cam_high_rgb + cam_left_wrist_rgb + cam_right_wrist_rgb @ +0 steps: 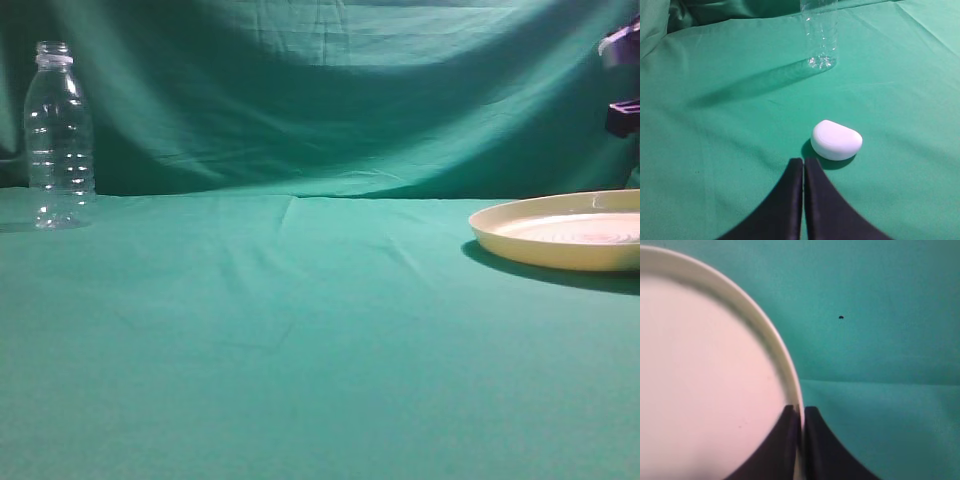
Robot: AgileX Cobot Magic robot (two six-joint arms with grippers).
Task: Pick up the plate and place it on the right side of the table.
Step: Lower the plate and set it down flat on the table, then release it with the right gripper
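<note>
The right gripper pinches the rim of the wide, round, cream-yellow plastic plate on the right side of the green cloth table, so it cannot slip, while the left gripper waits closed and empty.

Both grippers, left gripper and right gripper, have smooth matte black fingers flaring wide toward the base; exterior view shows blurred purple-black arm parts at right edge
</note>
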